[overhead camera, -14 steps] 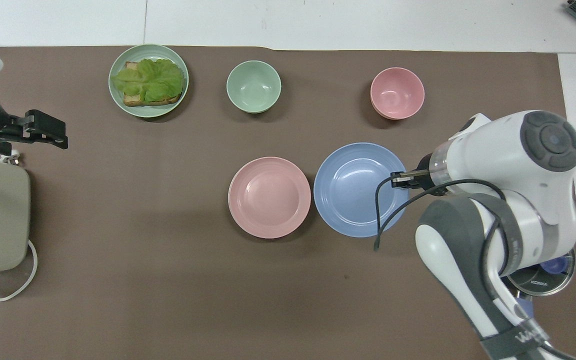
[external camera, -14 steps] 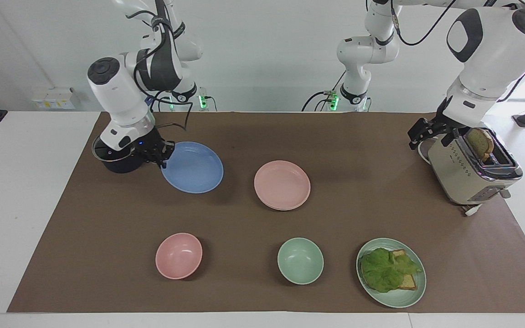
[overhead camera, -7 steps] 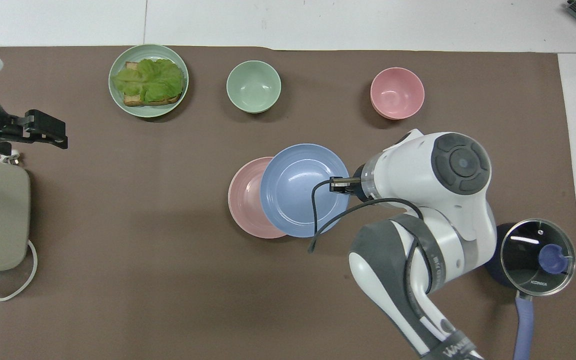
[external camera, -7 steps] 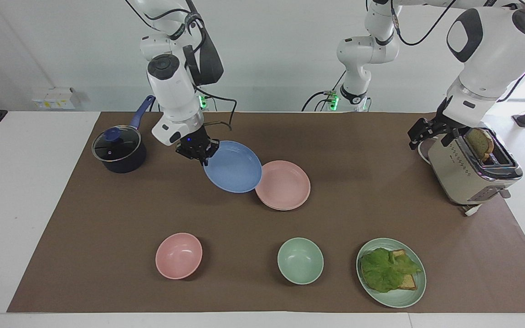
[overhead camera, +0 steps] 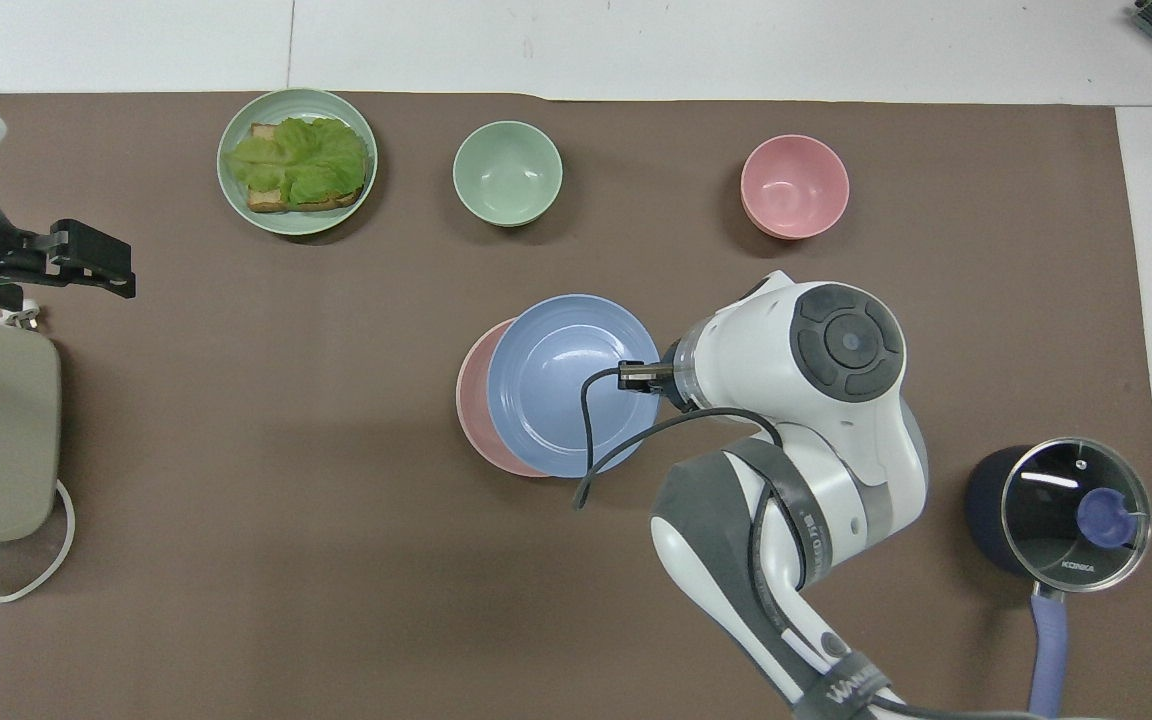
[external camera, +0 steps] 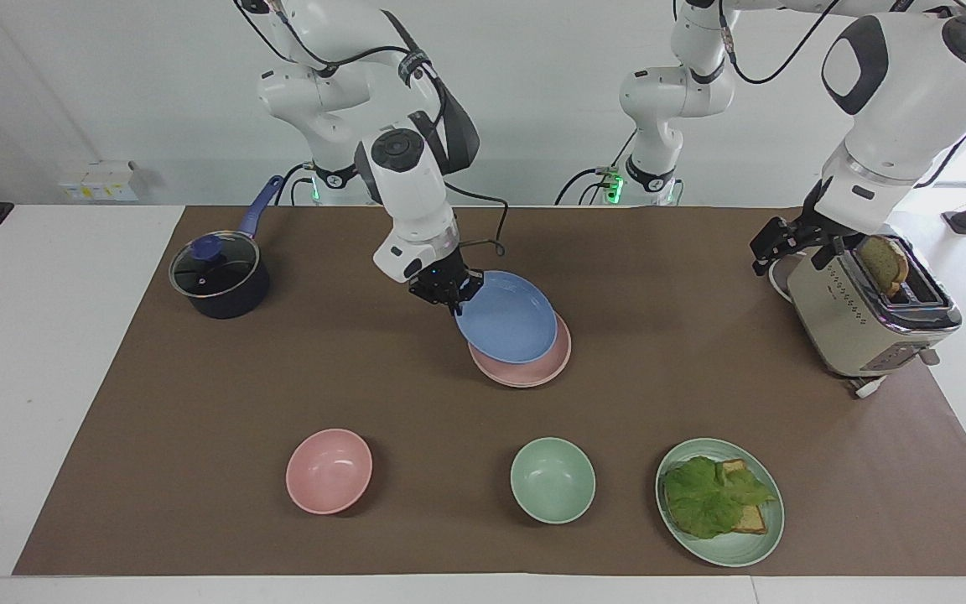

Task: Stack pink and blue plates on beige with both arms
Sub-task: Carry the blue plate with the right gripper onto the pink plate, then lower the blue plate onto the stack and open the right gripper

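Pinching the blue plate (external camera: 506, 327) by its rim, the right gripper (external camera: 451, 295) has its fingertips pressed together on the right edge as seen from overhead. Plate hangs tilted, not yet seated, over the pink plate (external camera: 525, 369), which lies mid-table on the brown mat (external camera: 198, 403). No beige edge shows under the pink one from either view, so can't tell what it rests on. Left gripper (external camera: 776, 243) has its jaws spread, holds nothing and waits beside the toaster (external camera: 860, 323). Risks as I judge them: blue sits offset toward the right arm's end, so a release now lands it crooked; a one-edge pinch lets it swing or slip; descending tilted could nudge the pink plate off-centre.
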`<action>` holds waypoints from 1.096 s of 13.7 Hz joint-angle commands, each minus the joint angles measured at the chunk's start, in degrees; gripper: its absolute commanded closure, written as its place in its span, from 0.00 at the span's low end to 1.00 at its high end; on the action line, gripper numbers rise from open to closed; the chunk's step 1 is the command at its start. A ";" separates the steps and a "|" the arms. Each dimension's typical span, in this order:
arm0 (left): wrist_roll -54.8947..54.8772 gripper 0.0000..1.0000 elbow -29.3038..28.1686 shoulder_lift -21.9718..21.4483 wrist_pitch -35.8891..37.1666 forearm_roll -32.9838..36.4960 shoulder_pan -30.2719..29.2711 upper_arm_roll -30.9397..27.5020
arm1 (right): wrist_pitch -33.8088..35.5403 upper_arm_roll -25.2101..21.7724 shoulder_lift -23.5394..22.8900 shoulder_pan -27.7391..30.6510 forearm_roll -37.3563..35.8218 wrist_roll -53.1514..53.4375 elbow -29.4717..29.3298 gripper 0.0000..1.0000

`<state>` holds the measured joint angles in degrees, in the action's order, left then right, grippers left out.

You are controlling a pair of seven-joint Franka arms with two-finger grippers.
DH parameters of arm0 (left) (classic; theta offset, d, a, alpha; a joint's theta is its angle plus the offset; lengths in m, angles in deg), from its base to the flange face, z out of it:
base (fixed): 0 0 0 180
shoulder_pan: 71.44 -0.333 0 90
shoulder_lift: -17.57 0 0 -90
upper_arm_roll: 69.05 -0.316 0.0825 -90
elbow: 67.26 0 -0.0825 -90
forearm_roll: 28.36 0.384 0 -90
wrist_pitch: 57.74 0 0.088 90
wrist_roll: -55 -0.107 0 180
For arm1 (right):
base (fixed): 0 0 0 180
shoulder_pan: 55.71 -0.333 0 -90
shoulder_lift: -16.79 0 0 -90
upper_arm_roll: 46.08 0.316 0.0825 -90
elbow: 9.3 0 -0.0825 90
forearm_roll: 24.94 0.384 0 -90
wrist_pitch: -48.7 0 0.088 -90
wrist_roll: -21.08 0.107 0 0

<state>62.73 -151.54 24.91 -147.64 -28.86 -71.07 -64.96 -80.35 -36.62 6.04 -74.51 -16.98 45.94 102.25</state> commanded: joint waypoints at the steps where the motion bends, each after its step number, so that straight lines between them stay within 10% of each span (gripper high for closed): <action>1: -0.17 0.00 -0.01 -0.66 1.13 0.33 -0.64 0.39 | -1.12 0.03 -1.56 -0.71 1.18 0.28 -0.81 1.00; 15: -0.17 0.00 -0.01 -0.66 1.13 0.33 -0.64 0.39 | -6.13 0.03 -5.87 -0.72 0.82 -2.26 -0.54 1.00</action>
<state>62.73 -151.54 24.91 -147.64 -28.86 -71.07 -64.96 -85.30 -37.04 0.95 -76.39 -16.98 45.56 102.23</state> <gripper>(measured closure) 0.000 0.938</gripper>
